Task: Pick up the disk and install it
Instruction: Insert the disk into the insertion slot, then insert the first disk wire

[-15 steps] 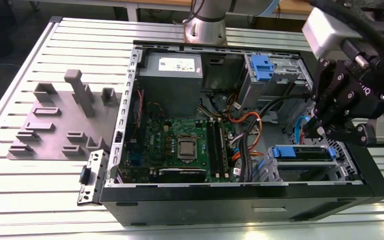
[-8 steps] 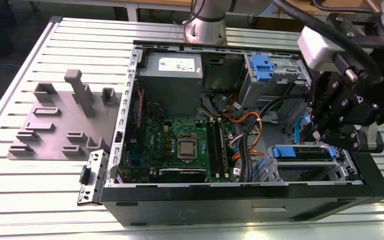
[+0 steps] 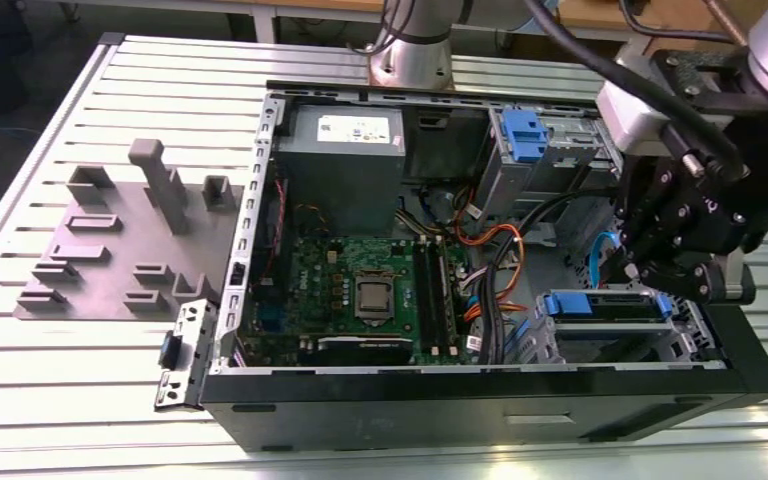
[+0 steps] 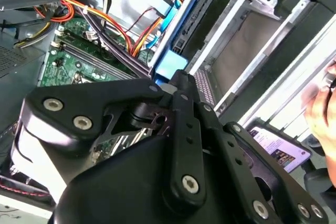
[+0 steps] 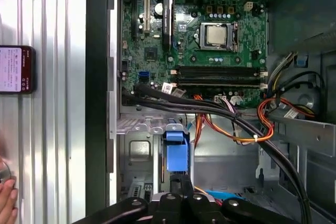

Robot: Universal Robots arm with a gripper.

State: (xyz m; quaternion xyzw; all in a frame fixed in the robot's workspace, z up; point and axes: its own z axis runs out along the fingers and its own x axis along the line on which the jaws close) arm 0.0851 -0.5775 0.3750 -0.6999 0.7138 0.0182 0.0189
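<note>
The disk (image 3: 604,305) sits in the drive cage (image 3: 688,335) at the near corner of the computer case (image 3: 491,412), on the exterior view's right. The tool (image 4: 180,80) is at its blue carrier end; it is pressed together. As I judge it, an off-centre push could jam the carrier askew in the cage. The cables (image 5: 237,132) just beside it could snag.
</note>
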